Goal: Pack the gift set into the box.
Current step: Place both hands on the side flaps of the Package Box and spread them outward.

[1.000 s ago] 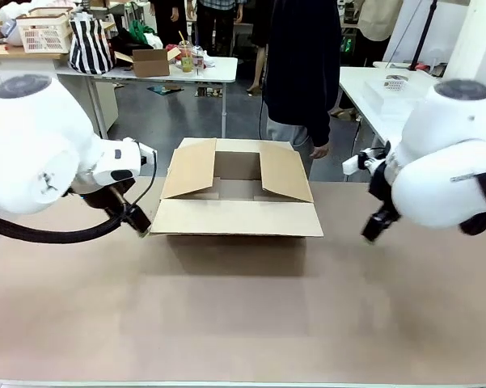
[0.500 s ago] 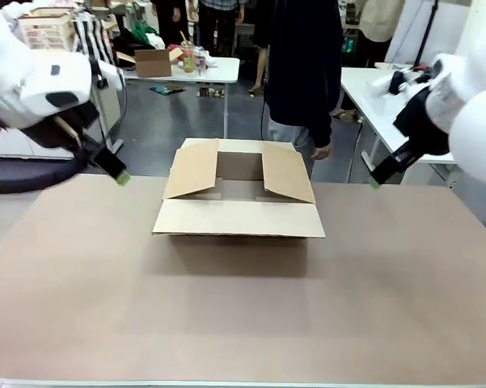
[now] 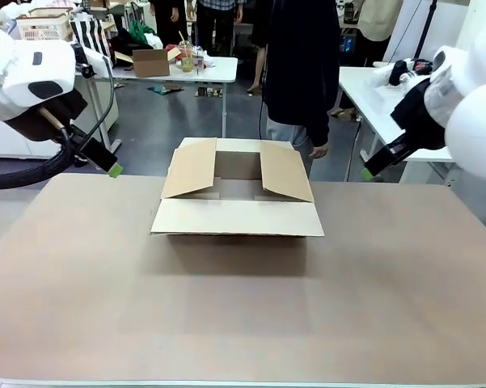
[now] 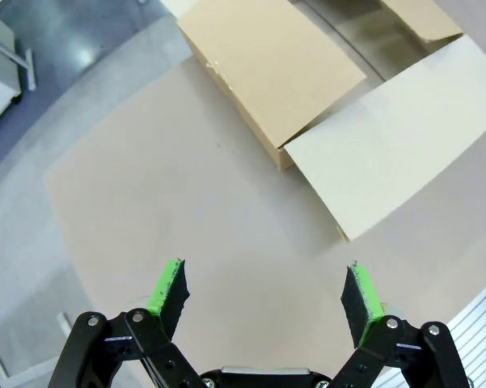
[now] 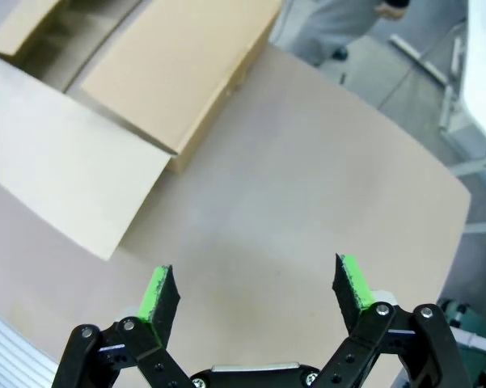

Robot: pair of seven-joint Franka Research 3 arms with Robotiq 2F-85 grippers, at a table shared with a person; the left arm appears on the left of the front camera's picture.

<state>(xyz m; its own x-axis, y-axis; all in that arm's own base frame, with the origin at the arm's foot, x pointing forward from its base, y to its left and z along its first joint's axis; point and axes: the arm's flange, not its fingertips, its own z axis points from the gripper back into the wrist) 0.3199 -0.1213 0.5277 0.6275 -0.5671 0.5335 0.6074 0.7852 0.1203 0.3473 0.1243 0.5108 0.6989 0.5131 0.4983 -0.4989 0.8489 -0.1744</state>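
While both are spread with nothing held, the left gripper [image 4: 265, 283] and right gripper [image 5: 254, 283] are poised either side of the box [image 3: 237, 217], set open at the desk's [image 3: 243, 323] far edge, equally near each.

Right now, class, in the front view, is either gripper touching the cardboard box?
No, the left gripper and the right gripper hover out to either side, well apart from the box.

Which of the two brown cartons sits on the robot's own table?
The large box, flaps open, close to the camera; the small carton sits on a white table in the background.
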